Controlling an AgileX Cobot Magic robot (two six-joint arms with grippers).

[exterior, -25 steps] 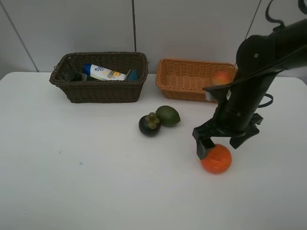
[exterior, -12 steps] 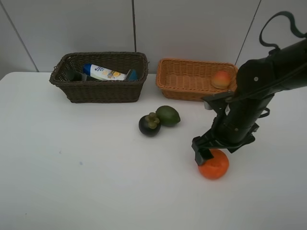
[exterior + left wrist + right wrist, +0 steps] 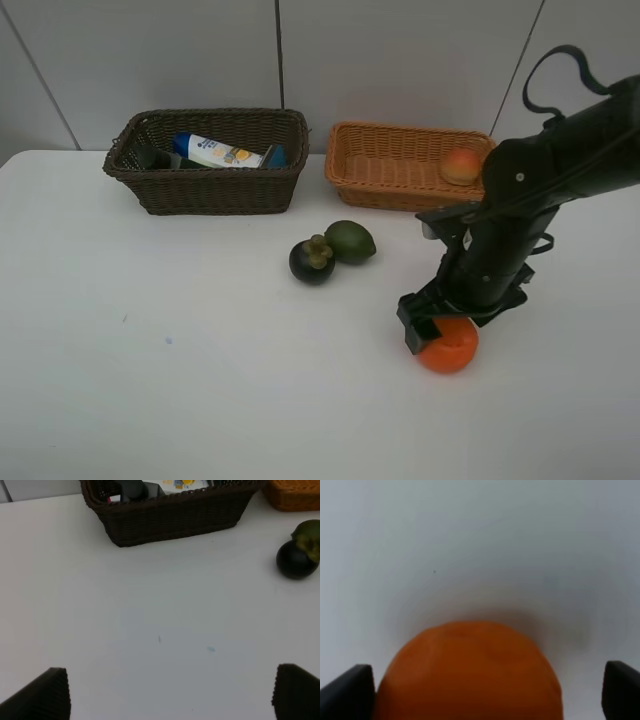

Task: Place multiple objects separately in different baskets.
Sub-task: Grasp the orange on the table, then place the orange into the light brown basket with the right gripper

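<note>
The orange [image 3: 450,352], a round bright-skinned fruit, sits on the white table [image 3: 200,380] at the lower right of the overhead frame. My right gripper [image 3: 448,322] straddles it, fingers spread and not yet pinching. I judge it firm, light and likely to roll, so I'd squeeze gently across its widest middle.

Light is even, diffuse and from overhead. The tabletop [image 3: 150,380] reads bright white with no glare. Shadows are short and soft-edged: a faint one under the orange [image 3: 450,352], and a grey halo beyond it in the right wrist view. Exterior view sharp. Right wrist view soft, the orange close and blurred. Left wrist view mildly soft.
</note>
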